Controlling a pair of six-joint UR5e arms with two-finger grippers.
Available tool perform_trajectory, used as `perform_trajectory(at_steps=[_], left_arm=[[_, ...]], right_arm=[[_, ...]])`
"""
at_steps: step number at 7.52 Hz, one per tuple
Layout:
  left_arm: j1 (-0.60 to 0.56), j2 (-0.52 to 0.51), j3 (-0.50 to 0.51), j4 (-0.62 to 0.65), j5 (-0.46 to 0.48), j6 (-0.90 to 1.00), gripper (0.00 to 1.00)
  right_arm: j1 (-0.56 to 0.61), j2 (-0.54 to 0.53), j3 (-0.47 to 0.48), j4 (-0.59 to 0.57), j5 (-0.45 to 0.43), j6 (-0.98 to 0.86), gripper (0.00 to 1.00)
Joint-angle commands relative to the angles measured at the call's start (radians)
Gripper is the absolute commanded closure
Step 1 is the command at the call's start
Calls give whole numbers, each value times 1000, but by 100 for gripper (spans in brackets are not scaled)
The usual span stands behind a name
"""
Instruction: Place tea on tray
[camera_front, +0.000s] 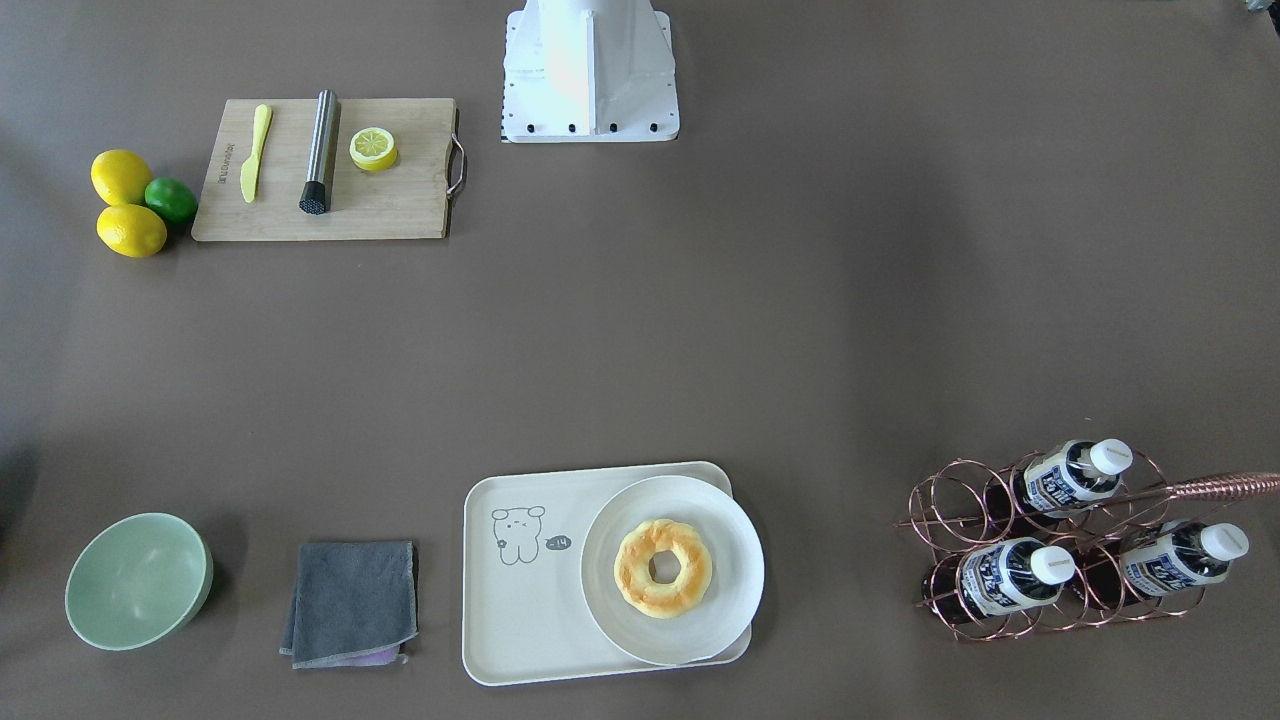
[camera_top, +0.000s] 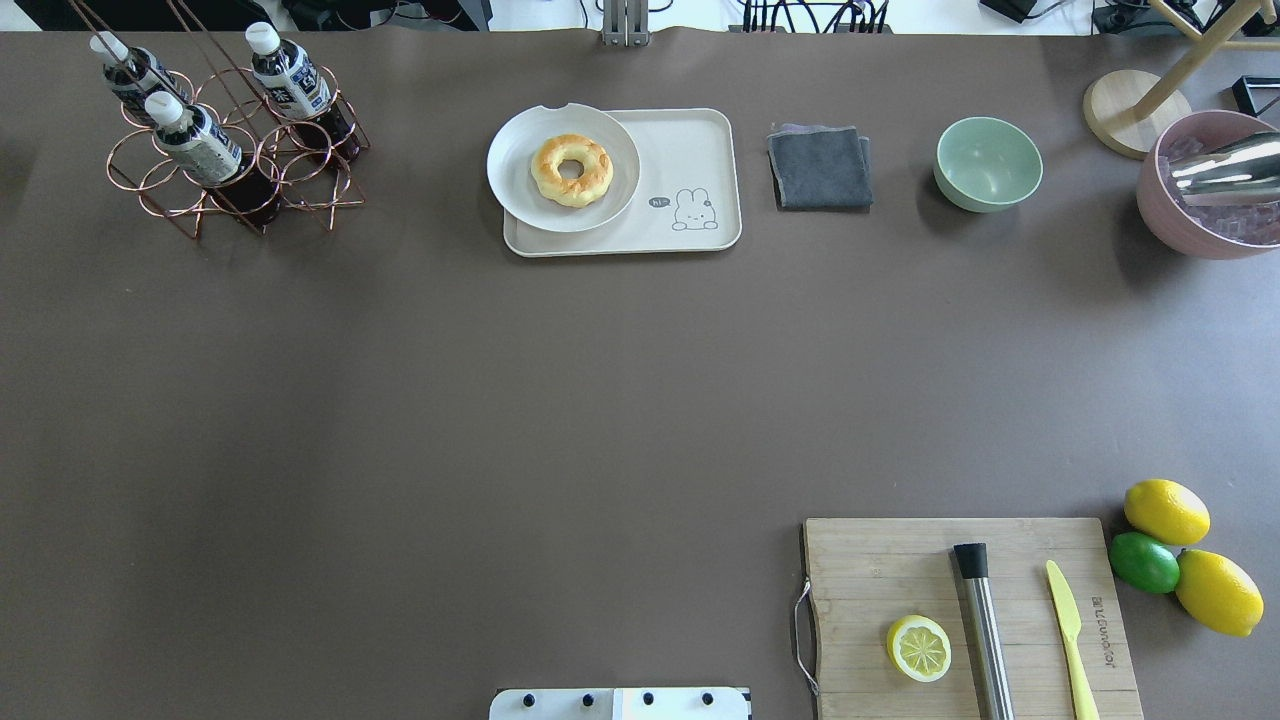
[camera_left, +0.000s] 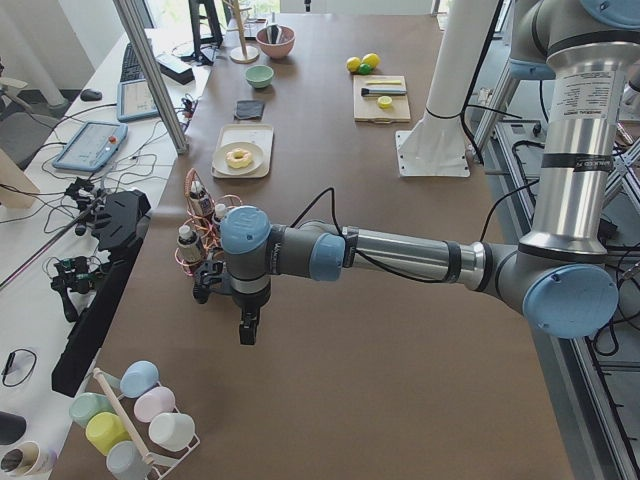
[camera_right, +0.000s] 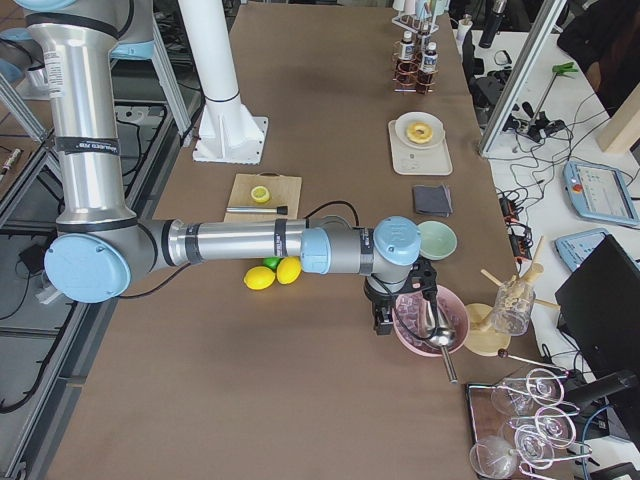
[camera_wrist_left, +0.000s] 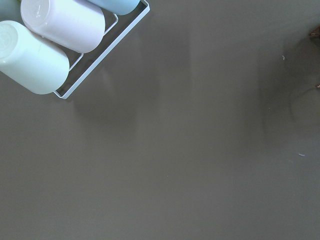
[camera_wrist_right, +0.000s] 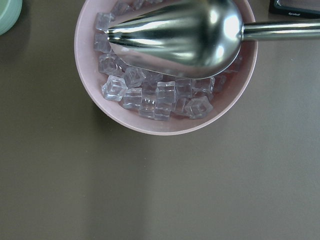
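Three alike bottles of tea (camera_top: 198, 143) packed in the rack (camera_top: 240, 150) at far left, none on the tray (camera_top: 700, 150); risks snagging wire or dragging a neighbour out on the lift, and cannot tell open from closed on the left gripper (camera_left: 246, 332) nearby. Leaves only a bare strip of tray right of the plate (camera_top: 520, 195), inviting a tip against that rim. Cannot tell for the right gripper (camera_right: 380, 322) either, by the ice bowl (camera_top: 1165, 220).
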Motion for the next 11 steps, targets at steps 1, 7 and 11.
perform_trajectory(at_steps=[1,7,11], left_arm=[[1,12,-4,1,-2,0,2],[2,10,-74,-1,-5,-8,2],[91,-25,-215,-7,8,-50,2]], right_arm=[[0,0,6,0,1,5,0],[0,2,8,0,3,6,0],[0,2,6,0,-5,5,0]])
